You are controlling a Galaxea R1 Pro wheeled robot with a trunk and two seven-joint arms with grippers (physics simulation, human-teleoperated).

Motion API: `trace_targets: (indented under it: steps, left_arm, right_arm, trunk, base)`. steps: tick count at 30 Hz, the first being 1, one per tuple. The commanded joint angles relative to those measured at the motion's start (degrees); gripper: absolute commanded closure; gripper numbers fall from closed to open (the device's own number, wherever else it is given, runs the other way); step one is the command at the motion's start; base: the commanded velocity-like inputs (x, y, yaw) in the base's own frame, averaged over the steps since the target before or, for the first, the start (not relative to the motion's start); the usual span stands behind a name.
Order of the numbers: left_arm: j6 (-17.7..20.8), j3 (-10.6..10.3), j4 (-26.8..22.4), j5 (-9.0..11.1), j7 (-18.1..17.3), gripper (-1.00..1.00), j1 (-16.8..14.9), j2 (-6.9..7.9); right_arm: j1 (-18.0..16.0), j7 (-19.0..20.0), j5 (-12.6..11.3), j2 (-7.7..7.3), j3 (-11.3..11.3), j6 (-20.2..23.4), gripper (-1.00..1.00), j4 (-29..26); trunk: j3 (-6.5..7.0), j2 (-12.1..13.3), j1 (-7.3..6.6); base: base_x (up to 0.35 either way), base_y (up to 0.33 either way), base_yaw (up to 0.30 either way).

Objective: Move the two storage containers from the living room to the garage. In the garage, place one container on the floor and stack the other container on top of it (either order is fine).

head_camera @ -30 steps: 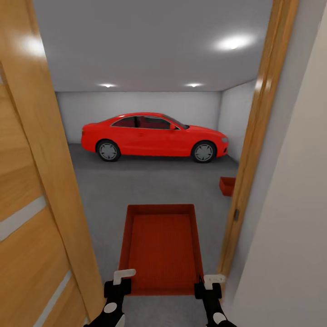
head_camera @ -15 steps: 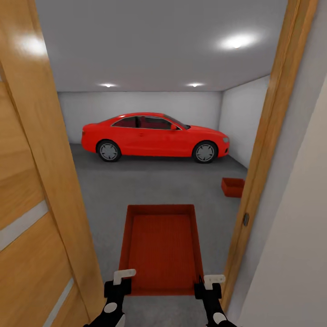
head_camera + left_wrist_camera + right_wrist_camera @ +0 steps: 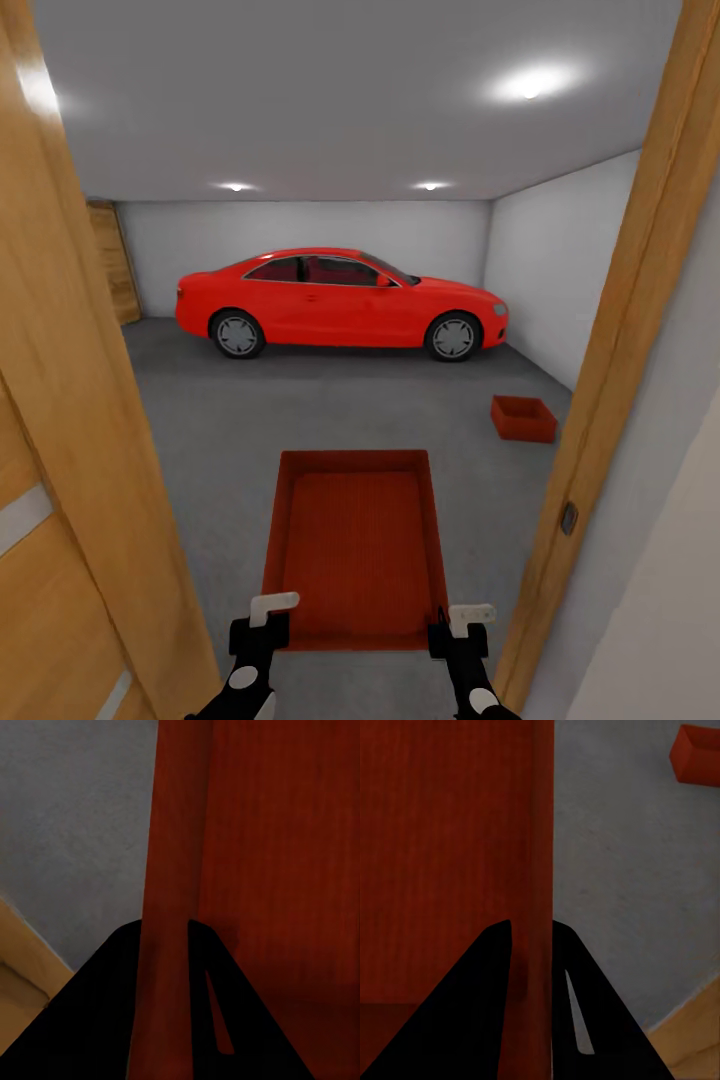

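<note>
While one container (image 3: 522,418) sat on the garage floor (image 3: 330,410), both grippers (image 3: 259,622) (image 3: 458,627) pinched the other (image 3: 355,545), unstacked

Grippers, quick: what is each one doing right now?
Left gripper: closed on the left wall of the carried storage container.
Right gripper: closed on the same container's right wall.

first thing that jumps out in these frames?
The glossy red car, parked side-on against the garage's far white wall under the ceiling spotlights. Next, the red-orange container held out low in the doorway, the left gripper and right gripper each clamped on a side wall near its closest corners. A second container sits on the grey floor ahead to the right, near the side wall.
</note>
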Motion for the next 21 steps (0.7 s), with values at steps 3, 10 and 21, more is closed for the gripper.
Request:
trace_targets:
  steps: [3,10,21]
  left_arm:
    - [4.28,-0.58,0.17,1.07,-1.14,1.0,-0.02,0.01]
    - [4.28,-0.58,0.17,1.06,-1.14,1.0,-0.02,0.01]
    - [4.28,-0.59,0.18,1.07,-1.14,1.0,-0.02,0.03]
  right_arm:
    - [-0.13,-1.2,-0.83,0.0,-0.55,-4.52,1.0,-0.06]
    - [-0.13,-1.2,-0.83,0.0,-0.55,-4.52,1.0,-0.04]
    - [-0.13,-1.2,-0.83,0.0,-0.55,-4.52,1.0,-0.06]
  trunk:
    - [-0.11,-0.1,0.05]
    - [-0.11,-0.1,0.05]
    - [-0.11,-0.1,0.05]
  base:
    - [0.32,0.0,0.0]
    - [0.321,0.0,0.0]
    - [0.321,0.0,0.0]
